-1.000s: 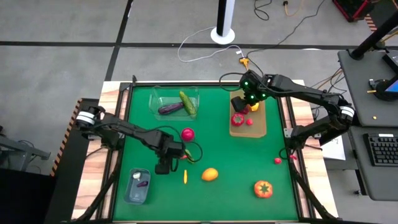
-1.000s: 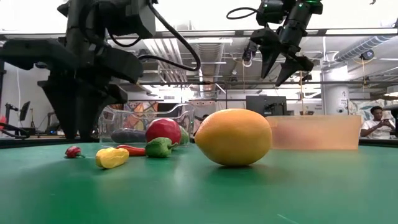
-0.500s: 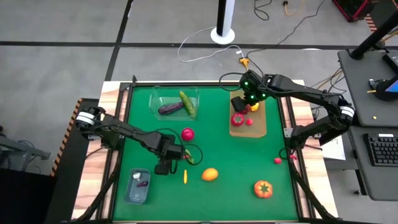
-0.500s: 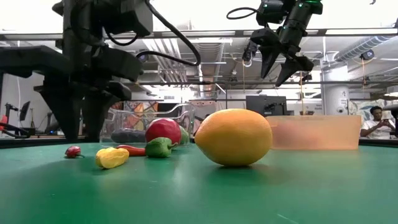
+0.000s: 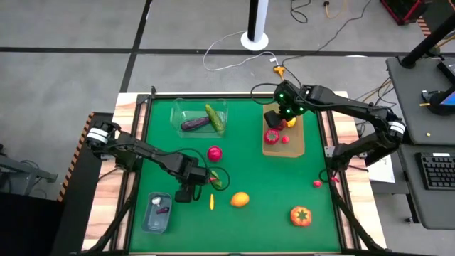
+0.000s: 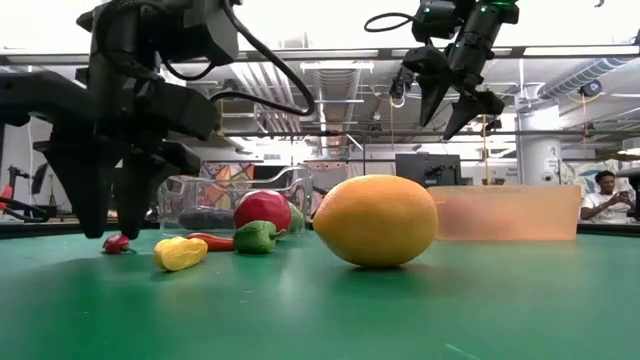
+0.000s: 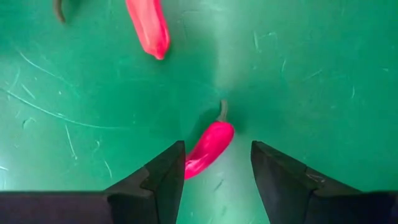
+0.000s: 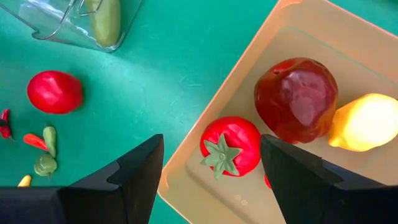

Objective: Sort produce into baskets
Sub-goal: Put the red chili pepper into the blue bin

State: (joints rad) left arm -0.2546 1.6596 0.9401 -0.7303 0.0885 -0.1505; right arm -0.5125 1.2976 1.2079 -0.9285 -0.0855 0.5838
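Observation:
My left gripper (image 5: 185, 193) is open, low over the green mat near its middle left. Its fingers stand on either side of a tiny red chilli (image 7: 208, 149) that lies flat on the mat; the chilli also shows in the low view (image 6: 117, 243). Whether a finger touches it I cannot tell. A second red chilli (image 7: 148, 26) lies just beyond. My right gripper (image 5: 274, 118) is open and empty, high above the tan wooden tray (image 8: 292, 37), which holds a tomato (image 8: 227, 147), a dark red fruit (image 8: 296, 99) and a yellow fruit (image 8: 364, 122).
The clear tub (image 5: 179, 114) at the far left holds an eggplant (image 5: 194, 124) and a cucumber (image 5: 214, 117). The bluish tub (image 5: 156, 222) stands near left. Loose on the mat: a red fruit (image 5: 214, 153), a yellow chilli (image 5: 211, 203), an orange fruit (image 5: 240, 199), a tomato (image 5: 301, 215).
My left gripper has shifted a little toward the table's left and near edges, staying open, and now stands over the tiny red chilli. The produce has not moved.

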